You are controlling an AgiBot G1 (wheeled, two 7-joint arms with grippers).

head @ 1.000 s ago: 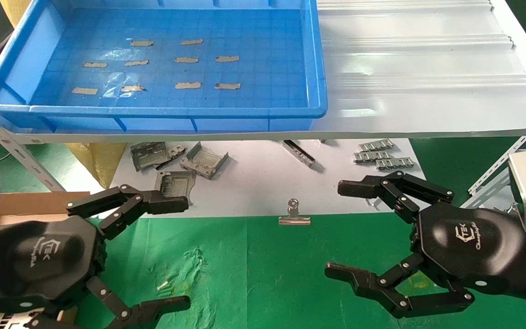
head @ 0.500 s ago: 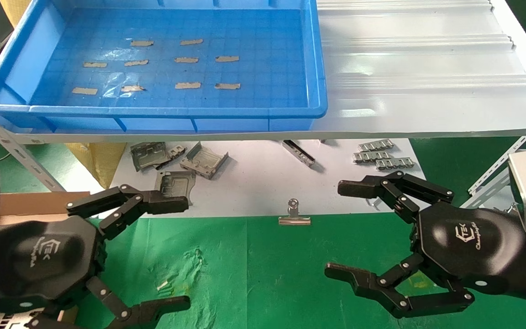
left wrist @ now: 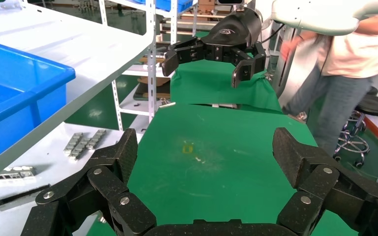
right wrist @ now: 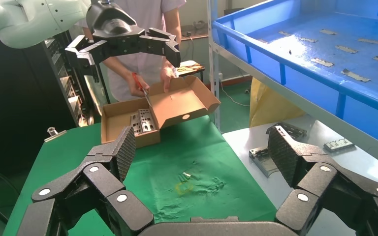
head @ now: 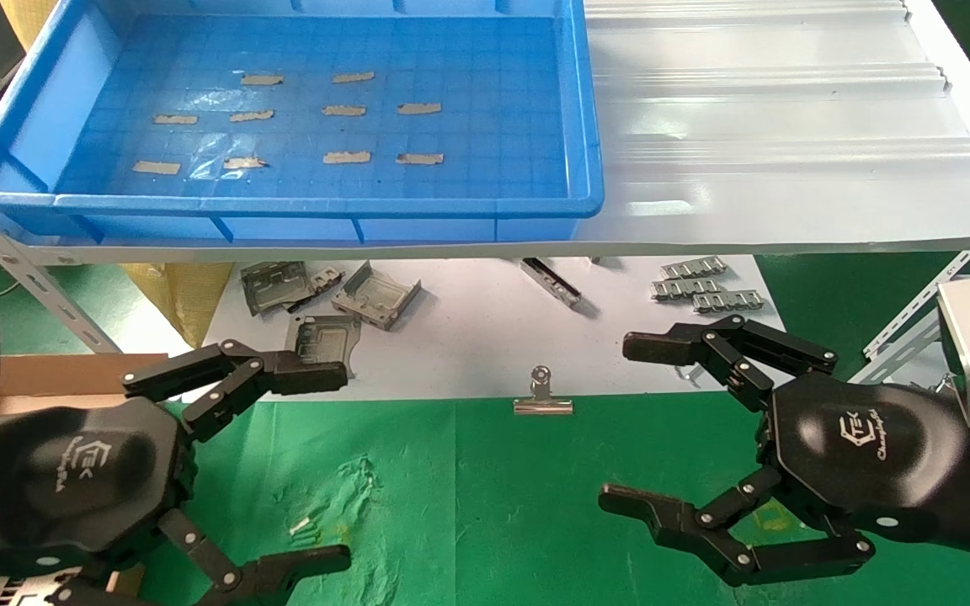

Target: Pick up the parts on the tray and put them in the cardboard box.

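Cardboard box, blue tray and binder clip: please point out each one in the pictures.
cardboard box (right wrist: 128, 132), right wrist view, on its front wall.
blue tray (head: 283, 202), head view, on its near rim.
binder clip (head: 542, 406), head view, on its silver body.

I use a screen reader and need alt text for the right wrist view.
The right claw hangs open over green cloth, facing an open cardboard box holding perforated metal plates. The open left claw hovers above it; an empty blue tray sits on a shelf.

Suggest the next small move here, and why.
Probably none but holding position: the tray shows only tape strips, no parts, while plates already lie in the cardboard box. The left gripper and right gripper hang open and empty above the green mat.
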